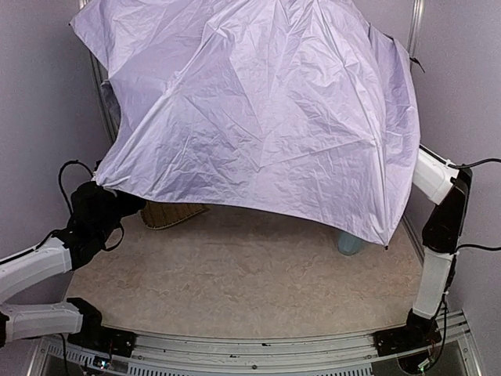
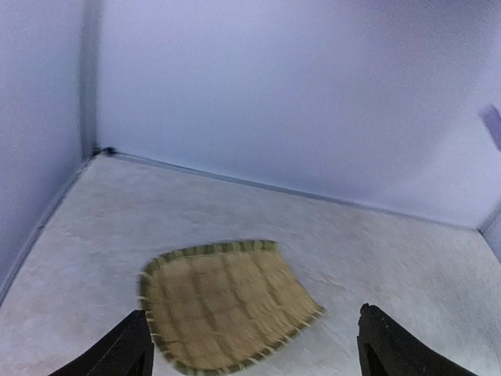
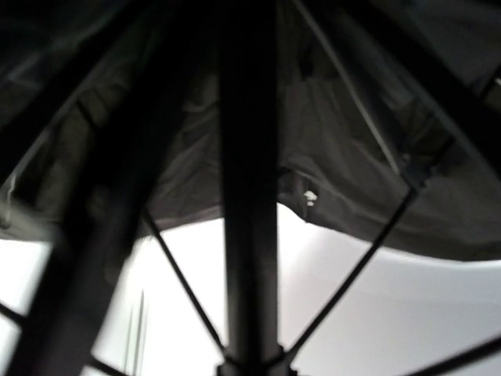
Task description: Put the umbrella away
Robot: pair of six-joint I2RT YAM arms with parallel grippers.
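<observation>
The umbrella (image 1: pixel 258 102) is open, and its pale silver-lilac canopy hangs over the back and middle of the table. In the right wrist view its black shaft (image 3: pixel 249 196) rises straight from the bottom centre, with thin ribs and the black underside (image 3: pixel 352 157) above. My right arm (image 1: pixel 438 227) reaches under the canopy's right edge. Its gripper is hidden in the top view, and it holds the umbrella by the shaft. My left gripper (image 2: pixel 254 352) is open and empty, well above the table just before the woven straw tray (image 2: pixel 227 301). In the top view it sits at the canopy's left corner (image 1: pixel 125 205).
The straw tray (image 1: pixel 172 213) lies flat at the left, half under the canopy. A light blue cup (image 1: pixel 350 244) stands at the right, under the canopy's low edge. White walls close in the table at the back and on both sides.
</observation>
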